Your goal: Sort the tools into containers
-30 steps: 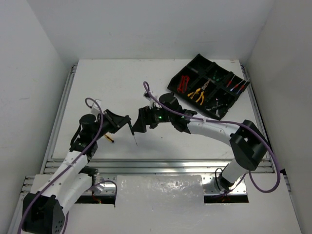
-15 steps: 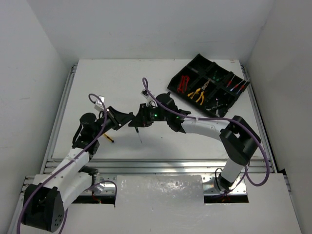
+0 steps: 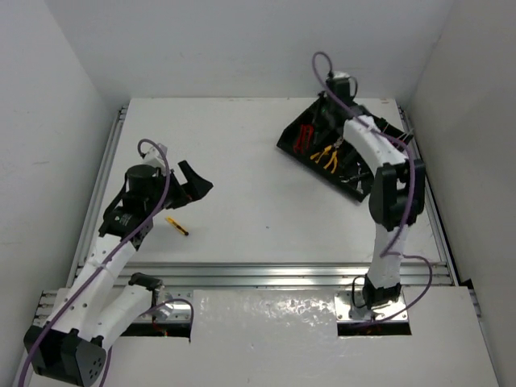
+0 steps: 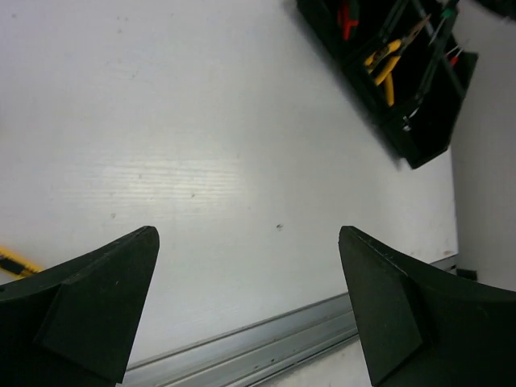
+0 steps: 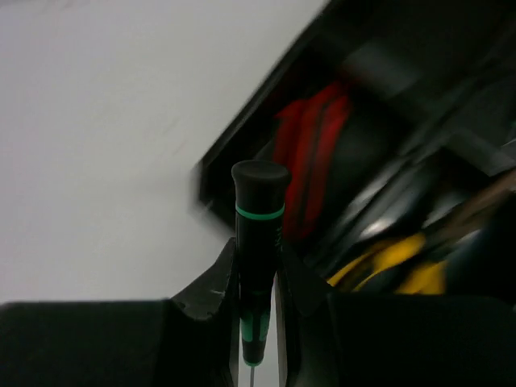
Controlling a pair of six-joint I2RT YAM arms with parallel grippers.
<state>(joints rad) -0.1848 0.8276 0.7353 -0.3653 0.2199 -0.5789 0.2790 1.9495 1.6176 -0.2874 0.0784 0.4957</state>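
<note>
On the left, my left gripper (image 4: 246,235) hangs over the white table (image 3: 242,161), jaws spread wide with nothing between them. A yellow utility knife lies on the table just on its near side. Over at the far right, my right gripper (image 5: 256,282) is clamped on a black screwdriver with a green ring (image 5: 260,218), above the left edge of the black tray (image 3: 322,171). Inside the tray, the red-handled pliers (image 3: 305,137) and yellow pliers (image 3: 325,155) lie in neighbouring compartments.

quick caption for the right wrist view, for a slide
Right gripper shut on a black, green-banded screwdriver over the tray edge, red-handled pliers blurred beyond.
</note>
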